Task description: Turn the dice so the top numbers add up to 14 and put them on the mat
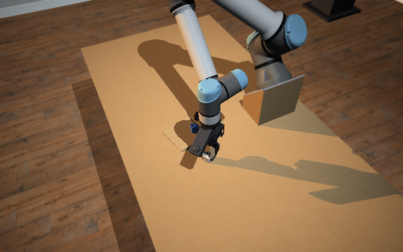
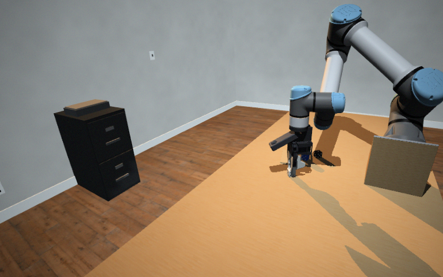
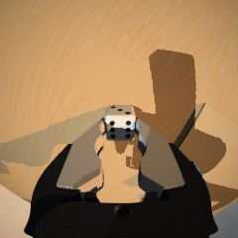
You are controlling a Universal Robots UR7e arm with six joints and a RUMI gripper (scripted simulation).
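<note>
The white die (image 1: 206, 157) (image 2: 289, 172) (image 3: 120, 122) is between the fingertips of my gripper (image 1: 208, 157) (image 2: 291, 173) (image 3: 120, 119), which is shut on it low at the table, outside the mat (image 1: 175, 140) (image 3: 213, 120). In the wrist view one die face shows six pips and the far, narrower face shows three. The blue die (image 1: 193, 127) (image 2: 304, 157) is behind the gripper and partly hidden in the exterior view. The black die (image 1: 196, 115) (image 2: 318, 153) is further back. The arm hides much of the mat, and I cannot tell whether the black die touches it.
An upright board (image 1: 280, 102) (image 2: 400, 164) stands on the table (image 1: 193, 213) (image 2: 202, 235) in front of the robot base. A dark cabinet (image 2: 114, 156) stands on the floor beyond the table.
</note>
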